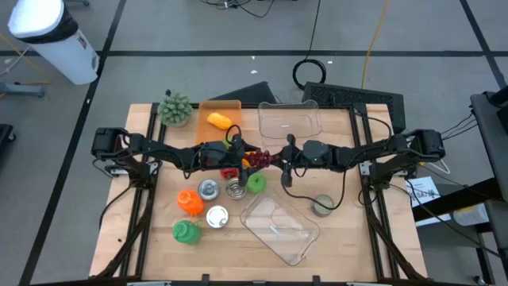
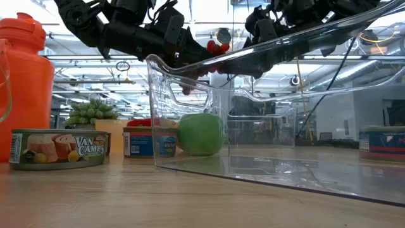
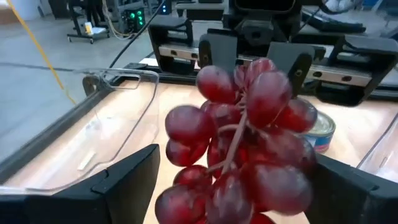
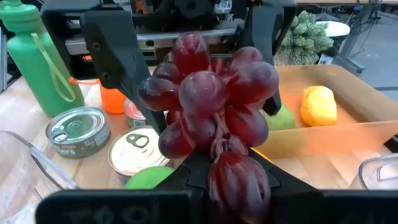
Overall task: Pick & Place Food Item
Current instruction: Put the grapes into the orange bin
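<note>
Overall, the wooden table (image 1: 341, 238) carries two clear plastic containers: one (image 1: 279, 229) lying tilted at the near edge, another (image 1: 289, 121) at the far side beside an orange tray (image 1: 208, 107) holding a yellow food item (image 1: 220, 120). Bottles, an orange one (image 1: 189, 201) and a green one (image 1: 186, 231), stand to the left of several tin cans (image 1: 216, 216); a green apple (image 1: 256, 184) sits near mid-table.

Both arms meet over the centre. The right gripper (image 4: 230, 180) is clenched on the low end of a bunch of red grapes (image 4: 208, 102), held aloft above the table; in the high view the bunch (image 1: 258, 158) hangs between the two wrists. The left gripper (image 3: 239, 186) stands spread wide on either side of the bunch, fingers (image 3: 127, 180) not visibly pressing the fruit. Reads as a hand-over in progress, judged only from the pose.

Handling notes (judgement): the bunch is light, but lumpy and irregular. Individual grapes are smooth, rounded and likely slippery, and would roll or pop sideways under pinch force. If real, soft and bruisable; if plastic, stiffer, but the cluster is still floppy on its stem (image 3: 236, 134). Best hold: across the dense middle of the cluster, so that several grapes seat between the pads, or on the stem itself. Avoid single outer grapes, which may detach.
</note>
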Controlling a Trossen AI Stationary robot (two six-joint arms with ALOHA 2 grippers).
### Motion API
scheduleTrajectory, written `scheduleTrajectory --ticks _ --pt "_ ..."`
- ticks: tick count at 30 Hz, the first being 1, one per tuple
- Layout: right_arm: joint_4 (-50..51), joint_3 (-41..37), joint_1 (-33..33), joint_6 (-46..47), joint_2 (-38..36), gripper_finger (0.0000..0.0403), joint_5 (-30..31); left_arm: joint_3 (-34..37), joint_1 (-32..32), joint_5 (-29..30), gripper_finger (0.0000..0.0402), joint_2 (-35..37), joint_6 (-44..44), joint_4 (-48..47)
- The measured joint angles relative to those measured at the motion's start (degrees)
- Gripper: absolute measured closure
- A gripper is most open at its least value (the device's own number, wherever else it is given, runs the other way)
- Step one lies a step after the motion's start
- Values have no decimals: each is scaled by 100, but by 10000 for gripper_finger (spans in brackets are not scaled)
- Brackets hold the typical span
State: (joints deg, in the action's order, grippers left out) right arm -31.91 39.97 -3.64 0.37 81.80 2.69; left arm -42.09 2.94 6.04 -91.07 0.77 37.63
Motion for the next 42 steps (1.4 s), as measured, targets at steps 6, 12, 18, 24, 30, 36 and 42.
scheduleTrajectory --ticks 6,12,18,24,30,36,42 --pt "2 0 0 -1 0 367 3 2 -9 -7 156 0 -157 -9" --pt "34 0 0 48 -3 367 -76 9 -9 -15 246 0 35 81" --pt "211 0 -2 14 -123 333 -291 15 64 -9 296 175 -45 198" --pt "1248 -2 0 132 -723 240 -296 20 239 269 322 920 -26 -176" --pt "1868 -2 0 150 -1269 164 -285 28 331 1000 336 1539 -178 -1337" --pt "1863 -212 -9 150 -1416 145 -272 298 560 1655 337 1698 285 -1921" --pt "1678 -291 -48 148 -1423 153 -253 1268 897 1762 344 1692 845 -1028"
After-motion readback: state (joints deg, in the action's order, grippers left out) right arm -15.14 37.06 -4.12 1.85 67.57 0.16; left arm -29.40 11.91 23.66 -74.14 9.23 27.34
